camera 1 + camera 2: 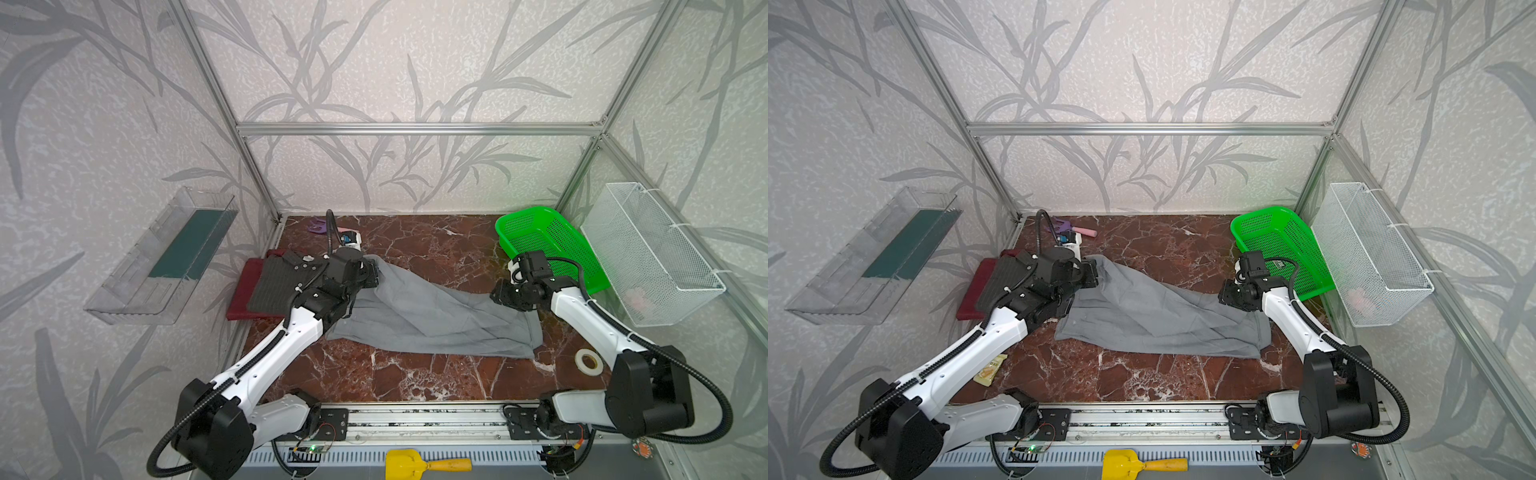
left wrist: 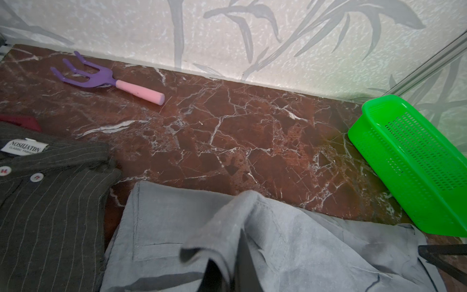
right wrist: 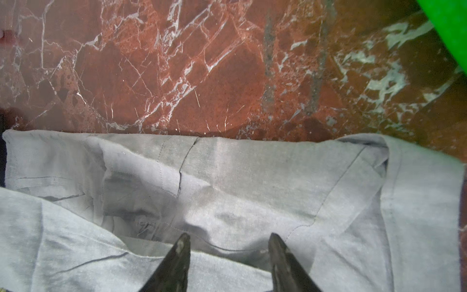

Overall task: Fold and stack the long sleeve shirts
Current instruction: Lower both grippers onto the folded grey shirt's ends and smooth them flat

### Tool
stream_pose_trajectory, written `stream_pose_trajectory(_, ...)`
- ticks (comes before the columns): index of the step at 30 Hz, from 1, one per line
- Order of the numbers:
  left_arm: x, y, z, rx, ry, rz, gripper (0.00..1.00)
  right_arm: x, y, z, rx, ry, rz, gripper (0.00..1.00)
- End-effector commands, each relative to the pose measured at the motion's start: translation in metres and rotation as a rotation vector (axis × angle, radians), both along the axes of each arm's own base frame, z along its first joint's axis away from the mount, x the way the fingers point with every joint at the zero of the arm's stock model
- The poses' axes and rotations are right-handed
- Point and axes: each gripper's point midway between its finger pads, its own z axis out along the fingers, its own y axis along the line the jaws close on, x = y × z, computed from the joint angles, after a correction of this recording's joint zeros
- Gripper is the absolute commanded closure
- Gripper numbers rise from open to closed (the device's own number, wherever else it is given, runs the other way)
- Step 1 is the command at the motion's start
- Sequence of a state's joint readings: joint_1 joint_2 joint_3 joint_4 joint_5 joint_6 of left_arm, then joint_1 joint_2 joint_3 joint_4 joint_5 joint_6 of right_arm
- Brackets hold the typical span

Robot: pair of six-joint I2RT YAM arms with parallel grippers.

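Green plastic mesh basket (image 1: 548,245) is leaning beside the plain light grey shirt (image 1: 424,316) sprawling across the tabletop (image 1: 415,382); left jaws are clamping its lifted corner, right jaws are hovering apart over its other end.

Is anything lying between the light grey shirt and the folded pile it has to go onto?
Nothing visible. Only a bare strip of table separates the light grey shirt, gripped by the left hand, from the pinstriped shirt stacked on the maroon shirt. The purple rake lies farther back, off that path.
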State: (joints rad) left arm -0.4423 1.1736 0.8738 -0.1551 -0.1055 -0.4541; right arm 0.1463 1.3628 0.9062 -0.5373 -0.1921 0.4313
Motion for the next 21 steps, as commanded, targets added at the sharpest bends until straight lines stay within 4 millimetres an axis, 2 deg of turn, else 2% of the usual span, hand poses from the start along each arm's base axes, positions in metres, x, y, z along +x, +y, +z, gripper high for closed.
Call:
stream_pose_trajectory(1, 0.008, 0.017, -0.016, -0.031, 0.009, 0.077, 1.0, 0.006, -0.003, 0.006, -0.016, -0.016, 0.002, 0.49)
stream_pose_trajectory(3, 0.007, 0.021, -0.025, -0.038, 0.028, 0.099, 1.0, 0.006, -0.003, 0.006, -0.02, -0.016, 0.004, 0.49)
stream_pose_trajectory(9, 0.003, 0.052, -0.051, -0.054, 0.074, 0.245, 1.0, -0.001, -0.005, 0.003, -0.027, -0.013, 0.001, 0.49)
stream_pose_trajectory(13, -0.005, 0.05, -0.072, -0.11, 0.131, 0.255, 1.0, -0.006, -0.007, -0.005, -0.036, 0.004, -0.001, 0.49)
stream_pose_trajectory(18, -0.02, 0.065, -0.09, -0.104, 0.156, 0.33, 1.0, -0.011, -0.015, -0.013, -0.071, 0.029, -0.026, 0.49)
stream_pose_trajectory(21, -0.029, 0.067, -0.102, -0.119, 0.184, 0.345, 0.97, -0.011, -0.024, -0.014, -0.096, 0.022, -0.073, 0.49)
